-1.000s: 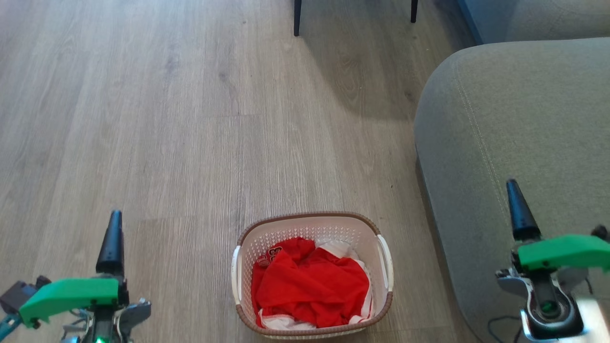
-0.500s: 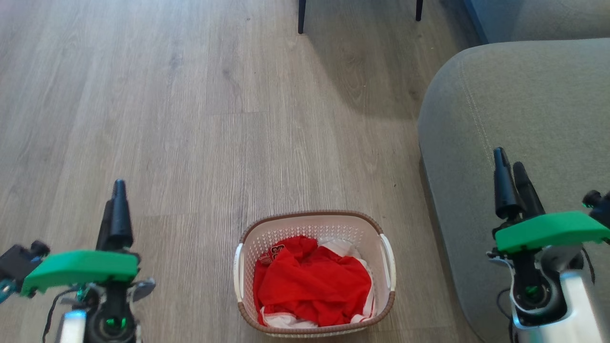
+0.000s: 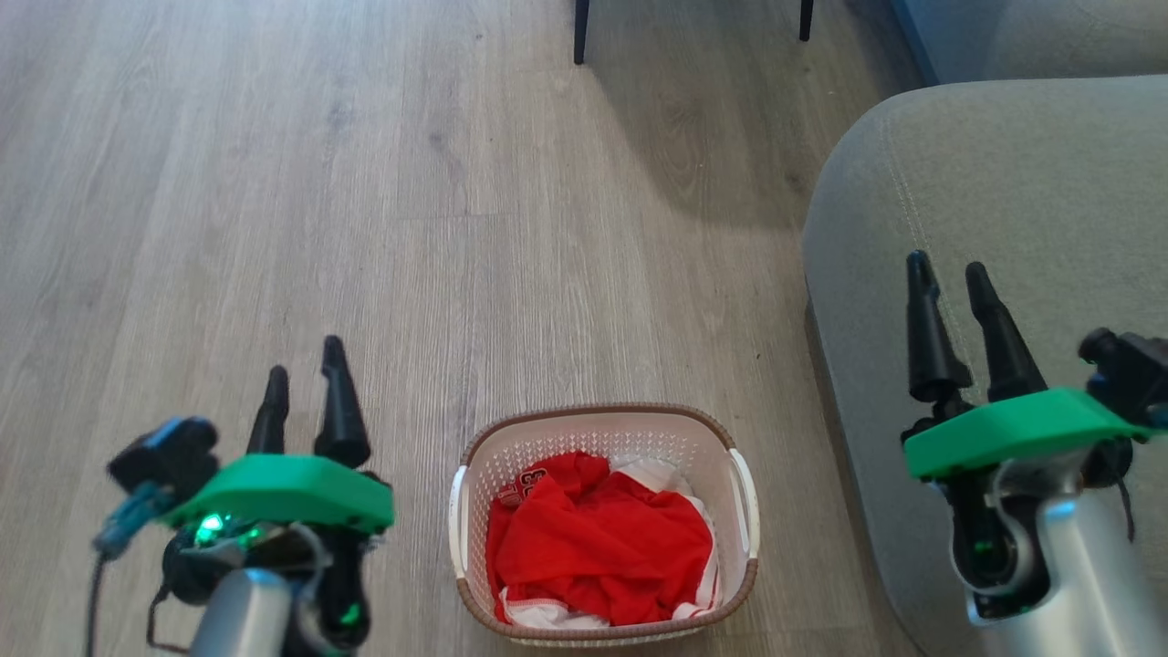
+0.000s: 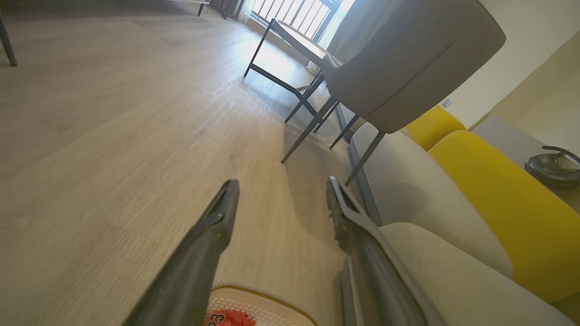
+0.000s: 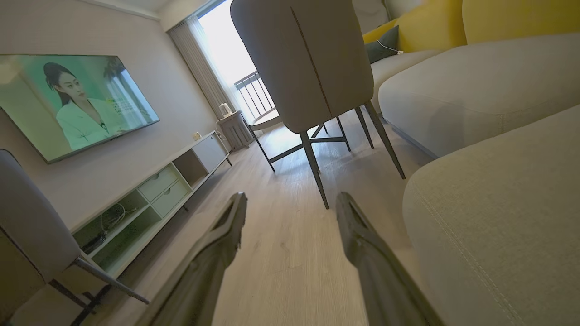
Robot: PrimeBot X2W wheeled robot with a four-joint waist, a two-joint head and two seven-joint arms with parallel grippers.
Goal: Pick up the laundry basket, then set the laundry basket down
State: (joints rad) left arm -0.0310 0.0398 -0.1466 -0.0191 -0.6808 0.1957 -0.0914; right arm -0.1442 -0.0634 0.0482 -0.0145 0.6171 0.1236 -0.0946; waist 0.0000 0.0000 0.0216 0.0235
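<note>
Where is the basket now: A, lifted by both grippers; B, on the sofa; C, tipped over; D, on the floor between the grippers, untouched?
D: the basket stands upright on the floor, with the open left gripper and open right gripper off to either side, touching nothing.

Head view: high, facing forward and steeply down onto the wooden floor (image 3: pixel 365 228); the laundry basket (image 3: pixel 584 444) lies near its bottom edge.
Left wrist view: low, near the floor, looking along its fingers (image 4: pixel 213 231) toward a grey chair (image 4: pixel 408 59).
Right wrist view: low, beside the sofa (image 5: pixel 498 217), facing the same chair.
Shared: floor, sofa, chair legs.
</note>
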